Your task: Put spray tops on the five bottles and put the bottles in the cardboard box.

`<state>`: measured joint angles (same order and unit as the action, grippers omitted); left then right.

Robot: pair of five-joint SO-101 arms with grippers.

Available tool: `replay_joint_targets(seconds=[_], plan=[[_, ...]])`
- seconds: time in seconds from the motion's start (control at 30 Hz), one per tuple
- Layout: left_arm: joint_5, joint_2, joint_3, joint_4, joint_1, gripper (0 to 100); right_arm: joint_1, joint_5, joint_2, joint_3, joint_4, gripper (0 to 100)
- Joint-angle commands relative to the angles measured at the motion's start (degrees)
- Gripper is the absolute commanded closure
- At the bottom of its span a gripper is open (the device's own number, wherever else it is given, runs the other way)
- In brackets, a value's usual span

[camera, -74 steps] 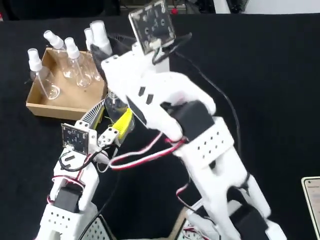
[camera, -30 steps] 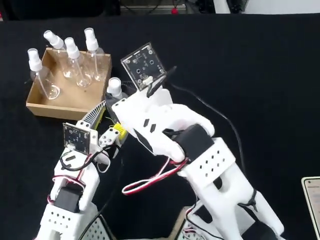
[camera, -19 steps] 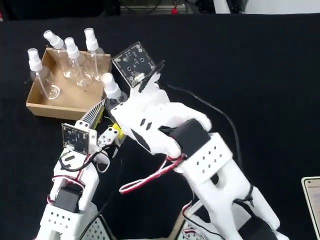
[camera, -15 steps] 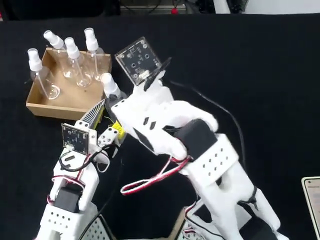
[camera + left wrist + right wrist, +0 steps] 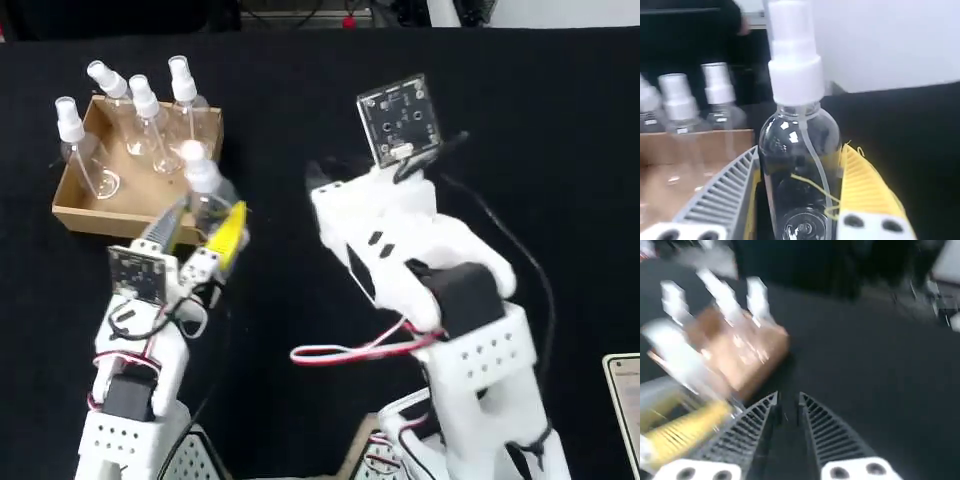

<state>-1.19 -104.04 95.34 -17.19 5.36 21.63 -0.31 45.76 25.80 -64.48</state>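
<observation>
Between left fingers: left gripper (image 5: 203, 232) is shut round the belly of a clear bottle (image 5: 799, 145); grey finger one side, yellow finger the other, both touching it.
Bottle: upright, white spray top (image 5: 792, 65) seated on the neck, thin dip tube running down inside.
Bottle position: at the near-right corner of the cardboard box (image 5: 75, 210); can't tell if it hangs over the rim or just outside.
Right gripper (image 5: 788, 407): fingers only a slit apart, holding nothing; well apart from the bottle, above the black table (image 5: 520, 120).
Box contents: four bottles (image 5: 150, 130) w/ tops on, standing at the far side; near side looks free.
Stage: prob. last bottle, capped, not yet in the box.
Handling: looks empty, so light; thin smooth plastic, round, so likely to slip or twist in the grip; top makes it a bit top-heavy.
Where to hold: mid-body, as now; not by the spray top, which could pull off or tilt.
Risk: knocking the standing ones when it goes in.
</observation>
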Motion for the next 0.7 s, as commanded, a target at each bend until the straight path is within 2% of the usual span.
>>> replay_joint_targets(seconds=[0.0, 0.17, 0.33, 0.53, 0.67], plan=[[-0.4, -0.5, -5.4, 3.5, -7.1, 84, -2.6, 0.4, 2.7, 8.8, 4.7, 93.4], [-0.4, -0.4, -5.5, 8.7, -11.4, 84, -1.7, 0.1, 6.5, 26.4, 17.7, 93.4], [-0.6, -0.4, -7.3, 9.3, -13.7, 84, -1.0, 0.1, 11.8, 40.8, 30.3, 93.4], [-0.8, -0.3, -8.8, 9.7, -15.4, 84, -1.1, 0.1, 15.9, 48.6, 35.4, 93.4], [-0.9, 1.3, -8.0, 13.6, -15.7, 84, -1.1, 0.1, 16.7, 51.5, 39.5, 93.4]])
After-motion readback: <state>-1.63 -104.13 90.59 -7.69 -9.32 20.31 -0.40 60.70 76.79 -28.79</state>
